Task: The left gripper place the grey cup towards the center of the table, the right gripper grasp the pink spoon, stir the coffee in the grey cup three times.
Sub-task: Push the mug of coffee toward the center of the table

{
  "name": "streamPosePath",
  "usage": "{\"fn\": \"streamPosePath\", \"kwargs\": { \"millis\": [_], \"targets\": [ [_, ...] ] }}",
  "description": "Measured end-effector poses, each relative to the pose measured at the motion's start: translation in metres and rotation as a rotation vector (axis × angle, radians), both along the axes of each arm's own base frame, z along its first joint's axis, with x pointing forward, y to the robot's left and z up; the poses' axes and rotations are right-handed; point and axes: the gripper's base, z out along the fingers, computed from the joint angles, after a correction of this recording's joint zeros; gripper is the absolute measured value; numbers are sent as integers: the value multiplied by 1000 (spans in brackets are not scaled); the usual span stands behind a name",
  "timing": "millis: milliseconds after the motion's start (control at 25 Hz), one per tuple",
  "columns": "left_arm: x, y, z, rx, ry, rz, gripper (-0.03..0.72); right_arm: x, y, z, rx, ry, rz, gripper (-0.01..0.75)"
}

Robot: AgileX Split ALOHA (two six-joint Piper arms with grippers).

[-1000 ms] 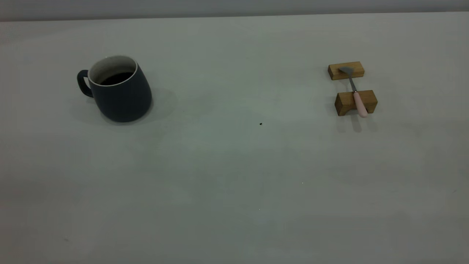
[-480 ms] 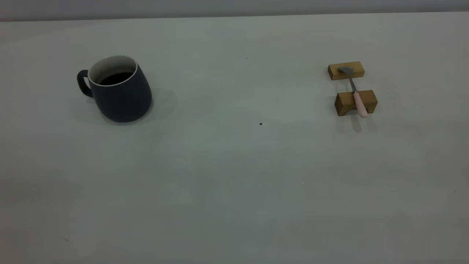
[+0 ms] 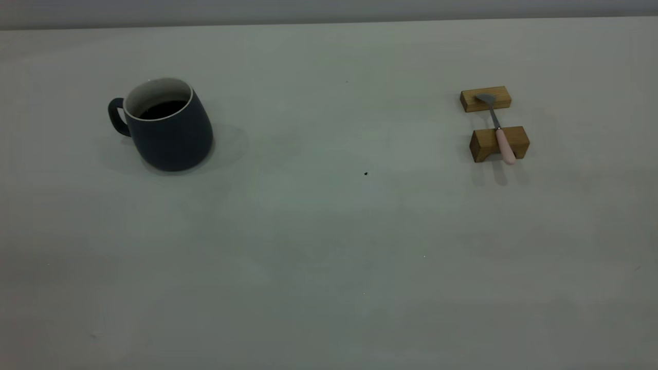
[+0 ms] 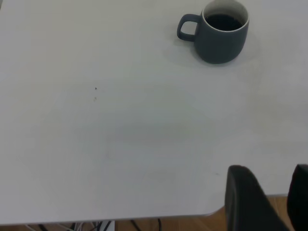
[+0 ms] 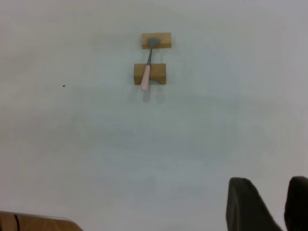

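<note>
The grey cup [image 3: 167, 128] stands upright on the left part of the table [image 3: 329, 231], handle pointing left, with dark coffee [image 3: 163, 109] inside. The pink spoon [image 3: 505, 145] lies across two wooden blocks at the right, its metal bowl on the far block. Neither gripper shows in the exterior view. In the left wrist view the left gripper [image 4: 269, 169] is open and empty at the table's near edge, far from the cup [image 4: 221, 36]. In the right wrist view the right gripper [image 5: 269, 180] is open and empty, well short of the spoon [image 5: 146, 78].
The far wooden block [image 3: 485, 98] and the near, notched block [image 3: 498, 144] hold the spoon off the surface. A tiny dark speck [image 3: 365, 173] lies near the middle. The table edge [image 4: 144, 215] runs close to the left gripper, with brown floor beyond it.
</note>
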Motion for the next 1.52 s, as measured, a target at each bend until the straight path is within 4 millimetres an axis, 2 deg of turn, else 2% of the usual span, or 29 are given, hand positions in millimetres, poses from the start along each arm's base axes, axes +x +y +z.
{"fn": "streamPosePath", "kwargs": {
  "millis": [320,400,480,600,720,800,880,1000,1120,1200,1320,1520],
  "targets": [
    [0,0,0,0,3,0,287,0,0,0,0,0,0,242],
    [5,1,2,4,23,7,287,0,0,0,0,0,0,242],
    [17,3,11,26,63,26,287,0,0,0,0,0,0,242],
    [51,7,28,87,130,40,287,0,0,0,0,-1,0,242],
    [100,8,34,174,204,-16,287,0,0,0,0,-1,0,242],
    [134,9,32,253,267,-79,302,0,0,0,0,-1,0,242],
    [164,9,31,342,308,-162,351,0,0,0,0,-1,0,242],
    [207,9,23,454,388,-312,474,0,0,0,0,-1,0,242],
    [246,8,10,517,463,-425,607,0,0,0,0,-1,0,242],
    [271,7,-6,544,521,-494,666,0,0,0,0,-1,0,242],
    [307,7,-31,601,590,-610,679,0,0,0,0,-1,0,242],
    [360,3,-81,668,683,-816,651,0,0,0,0,-1,0,242]
  ]
}}
